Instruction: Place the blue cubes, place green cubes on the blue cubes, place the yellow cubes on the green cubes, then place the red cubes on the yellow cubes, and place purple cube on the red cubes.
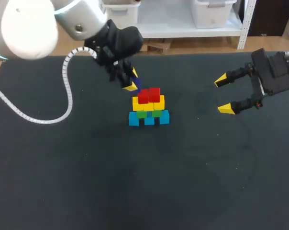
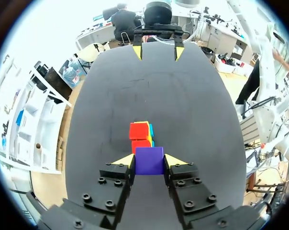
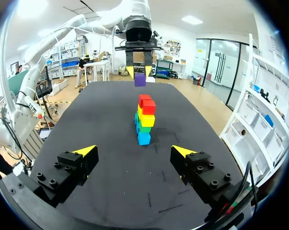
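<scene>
Clamping the purple cube (image 2: pixel 149 159) between both yellow tips, the left gripper (image 2: pixel 149 163) hangs in the air near the stack, with the cube clear of the red cubes (image 1: pixel 149 95) that top it. Beneath the red sit yellow cubes (image 1: pixel 148 102), then green cubes (image 1: pixel 149 113), then blue cubes (image 1: pixel 149 119) on the black table (image 1: pixel 87 182). The right gripper (image 1: pixel 224 94) hovers well apart from the stack, its fingers spread wide with nothing between them.
</scene>
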